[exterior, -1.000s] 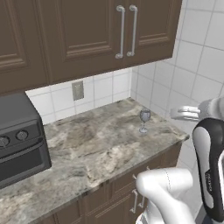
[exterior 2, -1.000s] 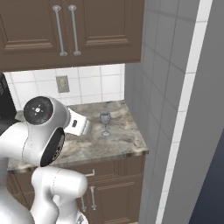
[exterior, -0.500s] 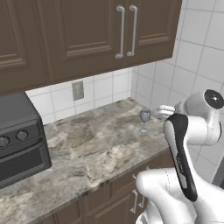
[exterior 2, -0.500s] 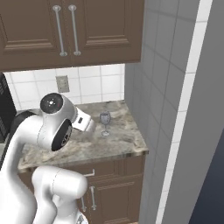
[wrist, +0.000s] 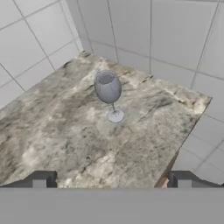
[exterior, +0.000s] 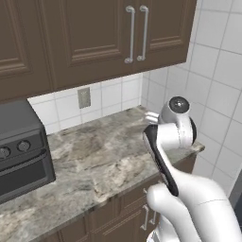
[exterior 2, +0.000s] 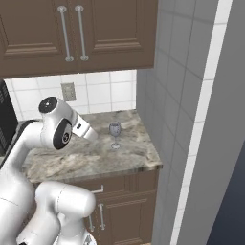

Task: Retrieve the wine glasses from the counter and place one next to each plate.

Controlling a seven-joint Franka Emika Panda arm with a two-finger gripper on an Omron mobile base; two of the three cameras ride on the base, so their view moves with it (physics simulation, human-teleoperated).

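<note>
Swinging in over the bench [exterior 2: 100, 155] across the last second, the arm had carried its jaws from the side to a spot near the wine glass [exterior 2: 115, 134], now pointed at it. That read as an approach, with the pick not yet begun. The jaws stood fully open and held nothing. The glass stood upright near the tiled corner, apart from the gripper [wrist: 111, 183]. Dark cabinets [exterior 2: 72, 33] hung above the marbled top.

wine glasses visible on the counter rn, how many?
1. The wine glass stands upright on the counter near the corner where the tiled walls meet, ahead of the open gripper. In the left base view the arm covers that corner, so another could be hidden.
</note>
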